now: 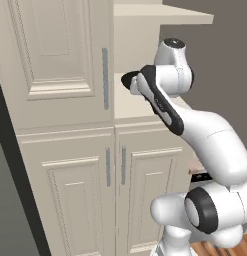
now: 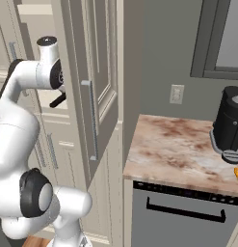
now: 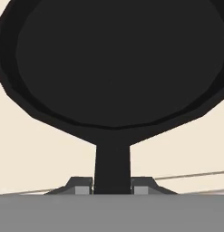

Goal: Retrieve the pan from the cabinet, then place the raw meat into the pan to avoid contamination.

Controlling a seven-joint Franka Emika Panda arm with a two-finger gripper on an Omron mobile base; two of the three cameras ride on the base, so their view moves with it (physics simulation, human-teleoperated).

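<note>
Hand view: the round black pan (image 3: 118,59) has a straight handle, pinched between the gripper (image 3: 112,186) fingers (image 3: 81,186).

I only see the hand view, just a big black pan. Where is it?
Observer: The pan is in the upper right compartment of the tall cream cabinet.
Operator: Is the door open?
Observer: Yes, that compartment's door stands wide open.
Operator: Where's the meat?
Observer: The tiny orange raw meat lies on the marbled counter, beside a dark appliance.
</note>
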